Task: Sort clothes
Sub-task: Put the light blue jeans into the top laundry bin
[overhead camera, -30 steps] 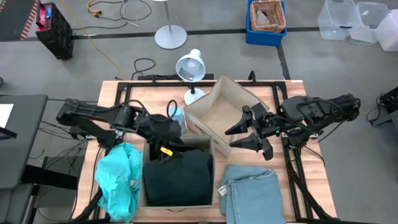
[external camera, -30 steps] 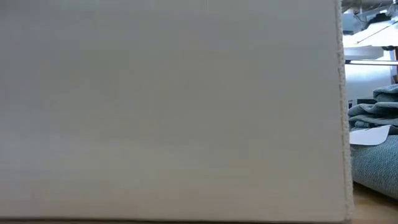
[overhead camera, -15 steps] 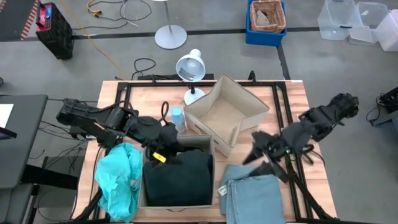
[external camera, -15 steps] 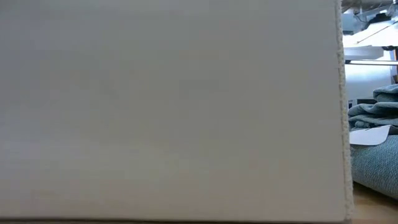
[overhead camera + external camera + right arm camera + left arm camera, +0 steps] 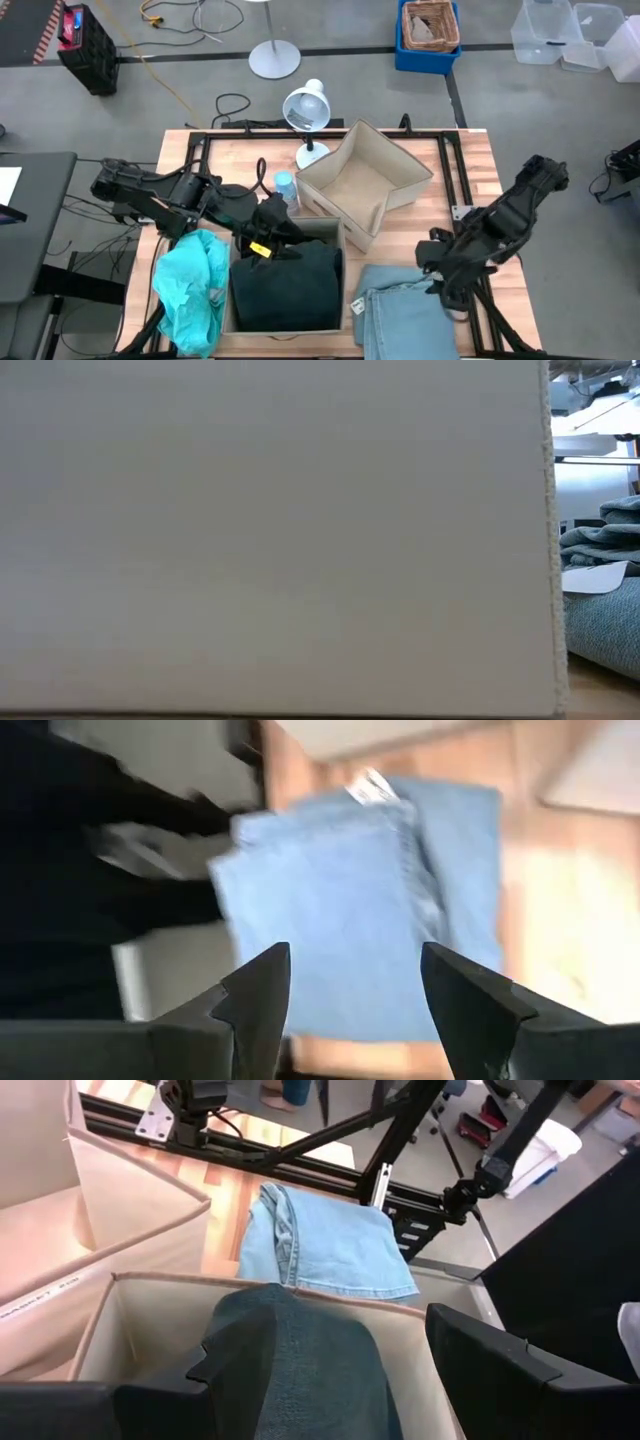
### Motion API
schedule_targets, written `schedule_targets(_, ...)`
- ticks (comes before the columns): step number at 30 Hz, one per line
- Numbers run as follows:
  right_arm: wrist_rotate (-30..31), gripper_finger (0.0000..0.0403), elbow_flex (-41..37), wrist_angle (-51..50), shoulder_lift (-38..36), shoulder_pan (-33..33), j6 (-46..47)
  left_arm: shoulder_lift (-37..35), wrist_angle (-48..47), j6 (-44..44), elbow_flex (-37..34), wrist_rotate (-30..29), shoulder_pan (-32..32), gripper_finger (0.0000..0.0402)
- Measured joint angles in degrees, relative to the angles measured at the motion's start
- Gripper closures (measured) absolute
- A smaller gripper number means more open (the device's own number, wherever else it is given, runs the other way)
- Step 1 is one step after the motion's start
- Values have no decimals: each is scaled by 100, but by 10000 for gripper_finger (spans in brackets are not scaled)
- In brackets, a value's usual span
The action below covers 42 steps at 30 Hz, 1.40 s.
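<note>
In the near box point(image 5: 231, 300) your dark green garment point(image 5: 288, 288) lies sorted; both grippers (left gripper point(image 5: 283, 232), right gripper point(image 5: 440, 272)) gape empty, pale denim garment point(image 5: 410, 318) and turquoise garment point(image 5: 192, 285) remain beside it.

Table point(image 5: 470, 170): light wood planks, black frame. Both fabric boxes point(image 5: 365, 190) plain beige. Garment in the near box point(image 5: 290, 285) dark green, yellow tag on the left gripper. Crumpled garment point(image 5: 190, 290) bright turquoise. Folded garment point(image 5: 405, 315) pale denim blue. Bottle point(image 5: 285, 187) clear bluish. Lamp point(image 5: 305, 108) white.
</note>
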Motion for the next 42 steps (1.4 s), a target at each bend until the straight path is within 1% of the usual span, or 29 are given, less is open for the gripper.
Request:
schedule_targets(6,12,148,2,-452,593,-54,-337,0,105,-218,0,-104,0,150)
schedule_targets(15,45,147,0,-571,1530,-166,-1071,0,388,-404,-2,-215,-5,150)
schedule_targets(23,39,147,-13,-53,2190,-372,-1791,0,386,-407,-2,-286,-135,150)
schedule_targets(25,10,147,-186,238,2223,-444,-1844,0,386,-391,-2,-288,-162,150)
schedule_targets(28,-111,147,-734,802,2084,-526,-1677,0,386,-383,-2,-296,-177,150)
schedule_targets(31,-60,147,-1351,1100,1760,-538,-1225,0,386,-380,-2,-307,-201,150)
schedule_targets(36,-53,147,-2269,1644,877,-476,-424,0,386,-293,-2,-307,-251,150)
schedule_targets(40,-61,147,-2921,1811,199,-358,-75,0,375,-276,-2,-307,-254,150)
schedule_targets(42,-181,147,-3298,1865,-94,-317,17,0,375,-228,-2,-309,-254,150)
